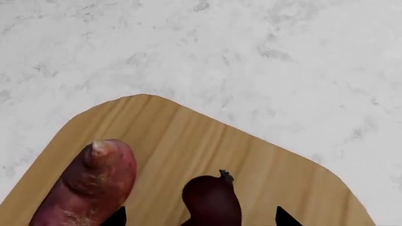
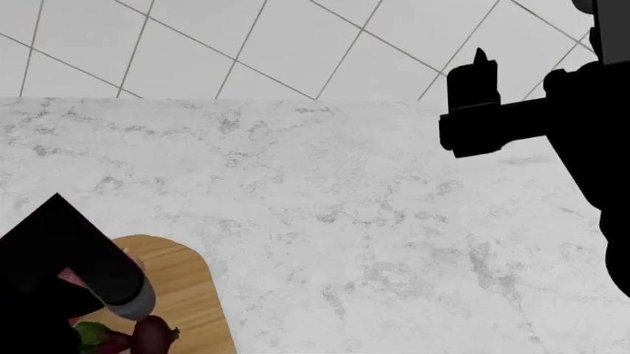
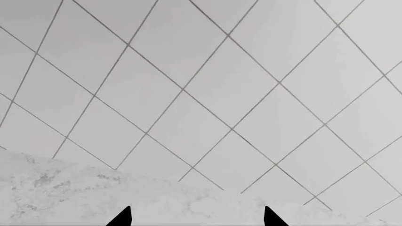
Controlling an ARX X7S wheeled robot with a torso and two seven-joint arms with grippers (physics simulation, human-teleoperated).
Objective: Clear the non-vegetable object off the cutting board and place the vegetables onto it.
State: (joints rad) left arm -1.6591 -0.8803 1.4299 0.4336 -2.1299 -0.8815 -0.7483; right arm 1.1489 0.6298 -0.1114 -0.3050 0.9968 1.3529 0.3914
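left wrist: beet [image 1: 212,200], sweet potato [image 1: 88,183] on cutting board [image 1: 188,141].

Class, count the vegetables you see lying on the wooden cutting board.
at least 3: a sweet potato, a beet and another red vegetable lie side by side on the cutting board; the left arm could hide others.

A white marble worktop [image 2: 344,221] with soft grey veining fills most of the head view and runs to a straight back edge. Behind it rises a wall [image 2: 246,44] of large pale tiles, laid on the diagonal, with thin dark grout lines. The right wrist view shows the same tiles [image 3: 207,84] in a diamond pattern above the worktop's mottled surface. The light is even and diffuse, with no hard shadows on stone or tile.
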